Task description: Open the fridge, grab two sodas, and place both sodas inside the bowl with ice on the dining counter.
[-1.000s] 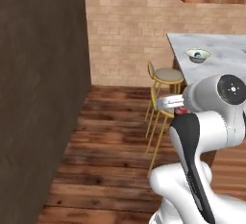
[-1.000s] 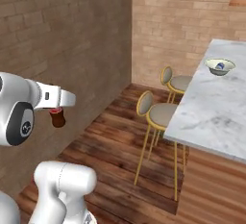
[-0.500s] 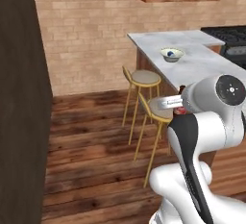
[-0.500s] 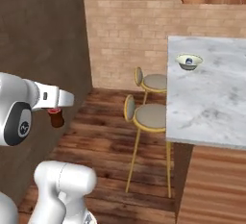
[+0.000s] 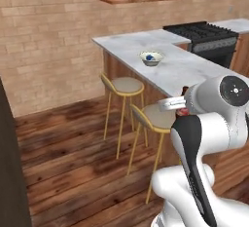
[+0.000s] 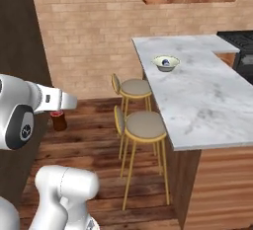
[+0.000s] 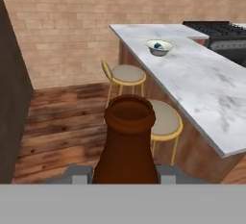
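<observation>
Midway across the kitchen, the gripper clamps a slim dark-brown soda bottle by its body, well short of the ice bowl; rigid, smooth, probably slippery, it seems safest gripped low.

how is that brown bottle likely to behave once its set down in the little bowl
The brown bottle looks rigid and tall against the shallow bowl, so it will probably lean or tip. Its round body may roll if laid flat.

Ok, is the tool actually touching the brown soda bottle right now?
Touching. In the hand view the brown soda bottle rises between the tool fingertips, which press both its sides, no gap.
</observation>
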